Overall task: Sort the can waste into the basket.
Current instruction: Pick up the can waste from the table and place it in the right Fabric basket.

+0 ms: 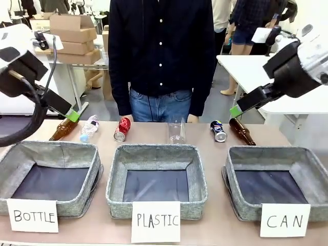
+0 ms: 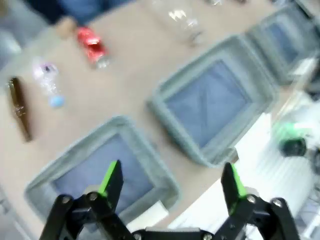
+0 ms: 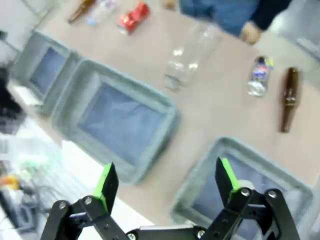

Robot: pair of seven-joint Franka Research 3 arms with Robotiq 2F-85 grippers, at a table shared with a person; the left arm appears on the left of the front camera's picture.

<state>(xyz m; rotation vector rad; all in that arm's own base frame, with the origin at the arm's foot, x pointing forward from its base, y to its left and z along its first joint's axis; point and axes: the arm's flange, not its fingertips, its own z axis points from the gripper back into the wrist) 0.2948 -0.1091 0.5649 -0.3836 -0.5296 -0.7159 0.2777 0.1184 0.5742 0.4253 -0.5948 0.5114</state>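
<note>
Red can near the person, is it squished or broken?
Yes. The red can lies on its side at the far side of the table, its body crumpled and dented. The blue can, also lying down, looks smooth.

Along the far edge of the worktop [image 1: 151, 136]: brown bottle [image 1: 62, 130] lying at left, small clear blue-capped bottle [image 1: 88, 128] just beside it, clear cup [image 1: 177, 131] mid-way, standing upright, second brown bottle [image 1: 242, 131] at right. Nearer: "BOTTLE" bin [image 1: 51, 147] and "PLASTIC" bin [image 1: 115, 177].

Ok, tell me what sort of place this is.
Likely a robotics lab: white robot arms over a table, a sorting basket carded CAN, and stacked cardboard boxes behind.
</note>
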